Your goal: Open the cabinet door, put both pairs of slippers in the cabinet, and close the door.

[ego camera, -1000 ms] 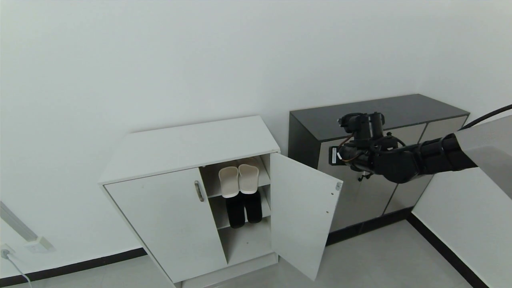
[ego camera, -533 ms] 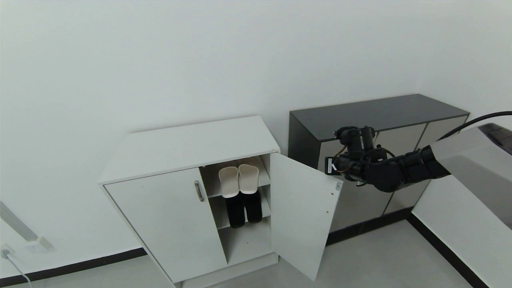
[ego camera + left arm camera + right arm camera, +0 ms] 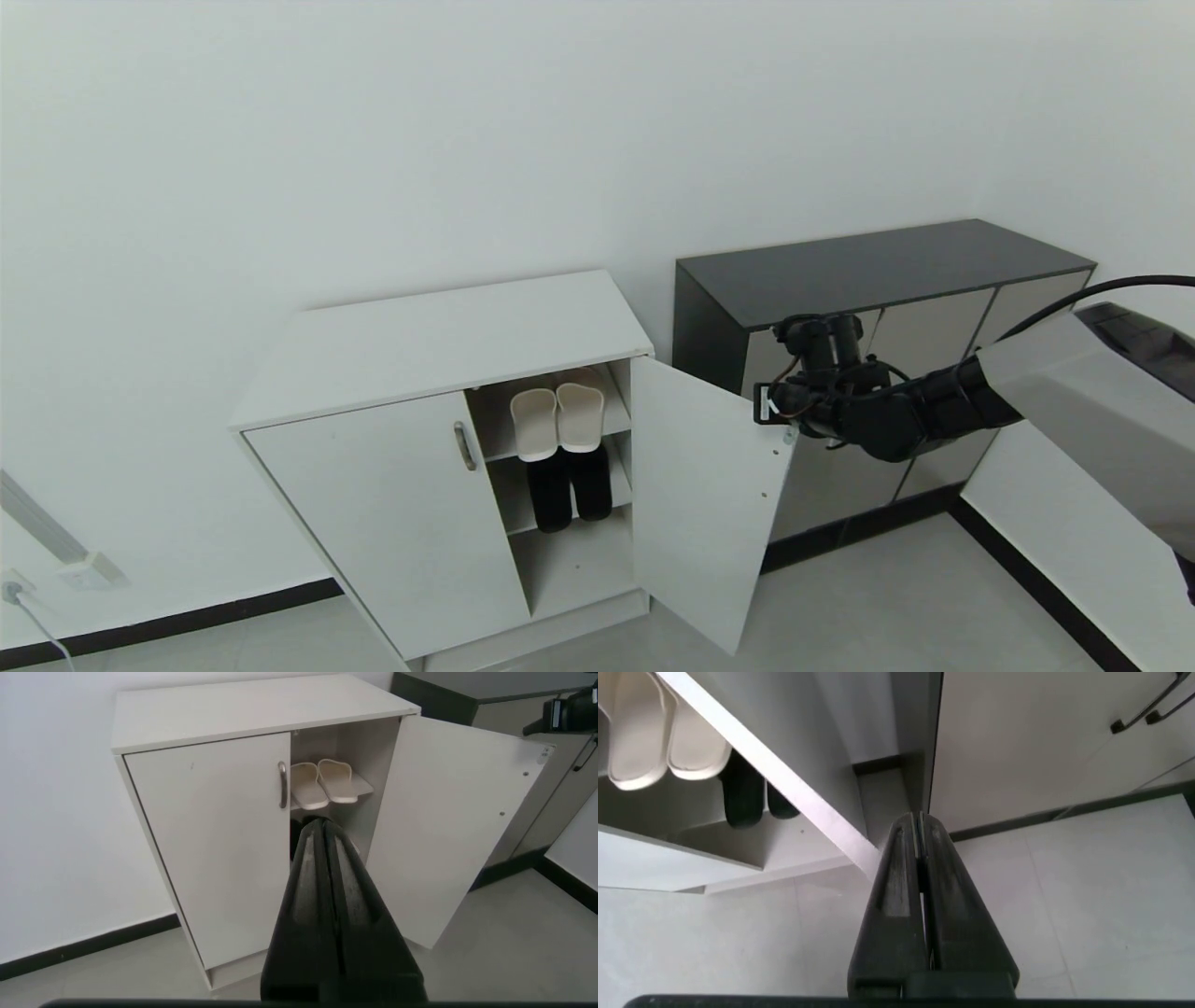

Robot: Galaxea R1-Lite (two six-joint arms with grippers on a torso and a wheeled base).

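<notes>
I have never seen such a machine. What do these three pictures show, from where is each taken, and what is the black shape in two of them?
This robot has two arms, each ending in a gripper, a clamp. One picture comes from its head camera: a white cabinet with its right door open, white slippers on the upper shelf, black slippers one shelf below. The right gripper is at the door's outer top corner. The other two come from wrist cameras; the black shape is that arm's gripper. The left gripper faces the cabinet. Both are shut, holding nothing.
</notes>
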